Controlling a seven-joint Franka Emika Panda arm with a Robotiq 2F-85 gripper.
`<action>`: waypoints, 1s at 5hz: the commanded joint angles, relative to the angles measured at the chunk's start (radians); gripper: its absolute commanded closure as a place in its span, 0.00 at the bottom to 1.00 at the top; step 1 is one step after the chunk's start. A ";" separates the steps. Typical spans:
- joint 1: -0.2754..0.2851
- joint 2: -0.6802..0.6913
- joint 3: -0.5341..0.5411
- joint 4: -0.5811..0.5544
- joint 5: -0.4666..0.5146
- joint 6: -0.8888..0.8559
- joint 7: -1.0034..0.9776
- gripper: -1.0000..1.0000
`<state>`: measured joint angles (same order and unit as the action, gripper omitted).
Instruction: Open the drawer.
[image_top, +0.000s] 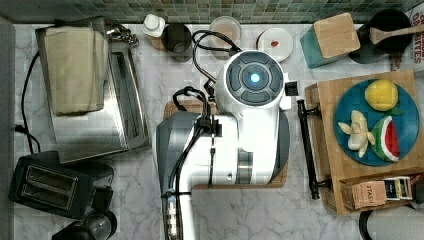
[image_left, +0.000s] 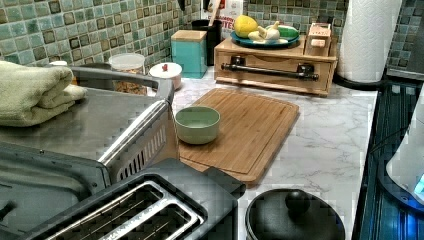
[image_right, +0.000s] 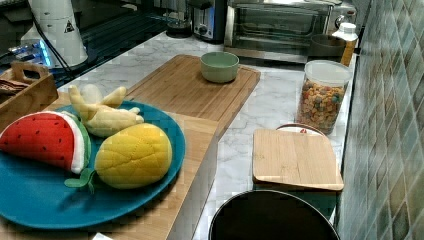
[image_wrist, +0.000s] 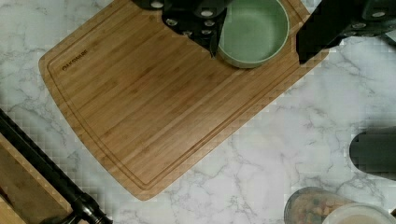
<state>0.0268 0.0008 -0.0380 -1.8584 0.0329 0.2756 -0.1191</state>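
Observation:
The drawer (image_left: 272, 65) sits shut in a low bamboo box by the tiled wall, its front flush with the box. A long black bar handle (image_left: 270, 71) runs across the front; the handle (image_top: 307, 150) also lies along the box's edge in the top view. In the wrist view the handle (image_wrist: 44, 170) crosses one corner, well away from my gripper (image_wrist: 259, 55). The gripper hangs open above the cutting board, holding nothing, with a green bowl (image_wrist: 254, 30) showing between its black fingers (image_wrist: 198, 25). My arm (image_top: 255, 80) is over the board in the top view.
The cutting board (image_left: 240, 125) carries the green bowl (image_left: 197, 124). On the box stand a blue plate of toy fruit (image_top: 376, 122) and a tea box (image_top: 372, 192). A toaster oven (image_top: 90, 95), toaster (image_top: 47, 185), cereal jar (image_right: 322, 97), teal block (image_left: 189, 51) and paper towel roll (image_left: 367, 37) ring the counter.

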 joint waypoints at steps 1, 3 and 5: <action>0.000 -0.004 0.000 -0.009 0.004 0.000 0.000 0.00; -0.025 -0.127 -0.028 -0.224 -0.006 0.146 -0.292 0.00; -0.053 -0.167 -0.120 -0.358 -0.062 0.285 -0.703 0.00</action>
<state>0.0432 -0.0853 -0.0788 -2.1406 -0.0101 0.5493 -0.7241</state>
